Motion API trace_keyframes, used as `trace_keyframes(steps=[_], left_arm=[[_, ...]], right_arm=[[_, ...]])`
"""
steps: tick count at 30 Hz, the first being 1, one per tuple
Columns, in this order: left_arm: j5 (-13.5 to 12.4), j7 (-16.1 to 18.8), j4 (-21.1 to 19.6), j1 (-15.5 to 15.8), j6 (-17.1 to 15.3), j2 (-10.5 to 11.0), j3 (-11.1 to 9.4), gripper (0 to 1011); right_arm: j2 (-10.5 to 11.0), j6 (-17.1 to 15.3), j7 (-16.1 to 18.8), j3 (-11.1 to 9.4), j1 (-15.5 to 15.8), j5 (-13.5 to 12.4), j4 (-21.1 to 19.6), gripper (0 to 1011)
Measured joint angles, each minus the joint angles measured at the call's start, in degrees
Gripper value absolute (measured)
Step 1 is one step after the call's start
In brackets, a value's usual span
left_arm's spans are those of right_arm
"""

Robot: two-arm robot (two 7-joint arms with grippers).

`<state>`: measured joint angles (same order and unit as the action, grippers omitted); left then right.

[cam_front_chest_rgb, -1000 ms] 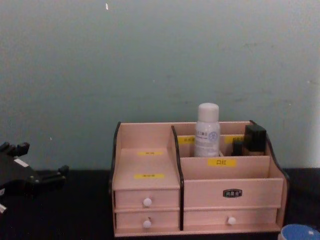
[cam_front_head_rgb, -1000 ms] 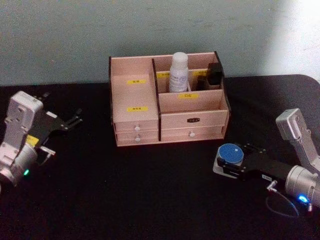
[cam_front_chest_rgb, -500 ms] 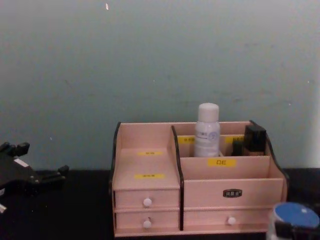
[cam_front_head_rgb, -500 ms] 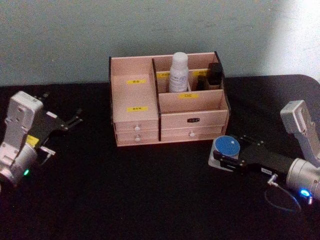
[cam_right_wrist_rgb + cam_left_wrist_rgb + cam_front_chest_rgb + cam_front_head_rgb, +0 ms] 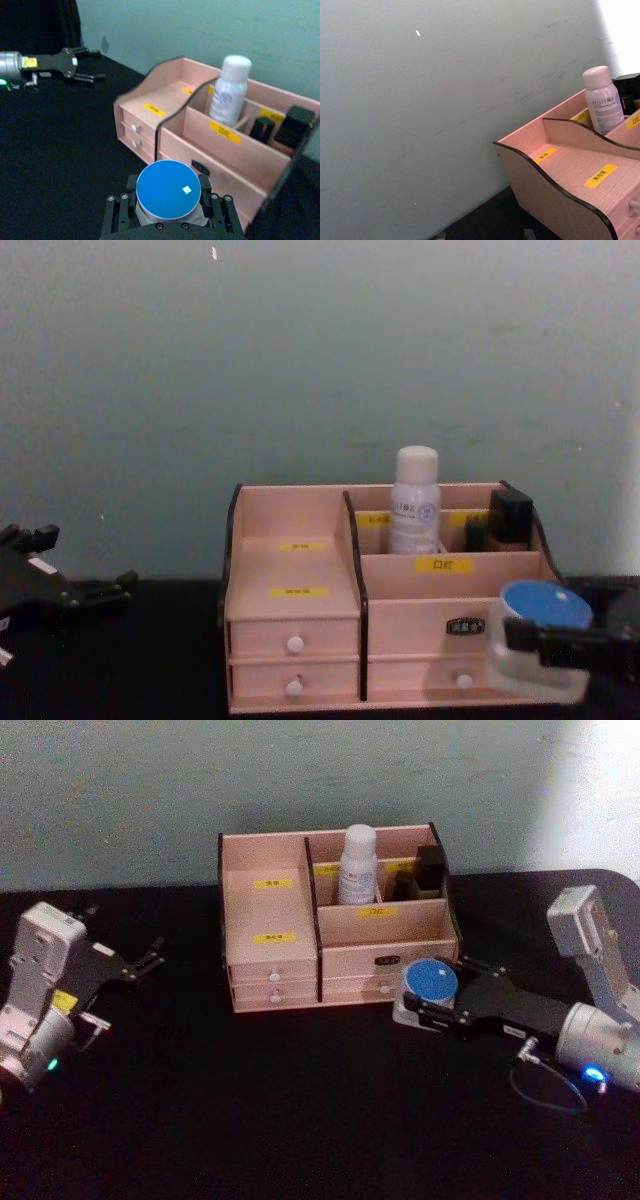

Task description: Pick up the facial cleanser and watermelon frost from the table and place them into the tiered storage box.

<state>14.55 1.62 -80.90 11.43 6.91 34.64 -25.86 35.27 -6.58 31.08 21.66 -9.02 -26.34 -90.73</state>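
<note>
The tiered storage box, a pale wooden stepped organiser with dark edge panels, yellow labels and white-knobbed drawers, stands on the black table at upper centre of the head view, against the grey-green wall. A white bottle with a rounded cap stands upright in a rear compartment of the box, near top centre of that view. Two dark upright items occupy the rear compartment to its right.

The right gripper appears at centre right of the head view, immediately in front of the box's lower right drawers. Its fingers are clamped on either side of a round clear jar with a blue lid. In the chest view, this jar sits at lower right, overlapping the box's front right corner, lid level with the nameplate; whether it touches the box cannot be determined.

The left gripper is at centre left of the head view, well apart from the box, fingers spread and holding nothing.
</note>
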Motion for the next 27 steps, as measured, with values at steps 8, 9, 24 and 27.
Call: trace_keyframes(steps=[8,9,24,27], left_arm=[[0.0,0.0,0.0,0.0,0.0,0.0,0.0,1001],[0.0,0.0,0.0,0.0,0.0,0.0,0.0,1001],[0.0,0.0,0.0,0.0,0.0,0.0,0.0,1001],[0.0,0.0,0.0,0.0,0.0,0.0,0.0,1001]], right_arm=[[-1.33,-0.26,0.93,2.12,-3.66,0.15,0.25,729],[-1.45,-0.37,1.05,2.34,-4.06,0.19,0.37,729],[-4.93,-1.79,3.25,7.93,-13.1,2.25,5.44,729],[-5.68,-1.76,3.41,8.72,-14.51,2.68,6.59,729]])
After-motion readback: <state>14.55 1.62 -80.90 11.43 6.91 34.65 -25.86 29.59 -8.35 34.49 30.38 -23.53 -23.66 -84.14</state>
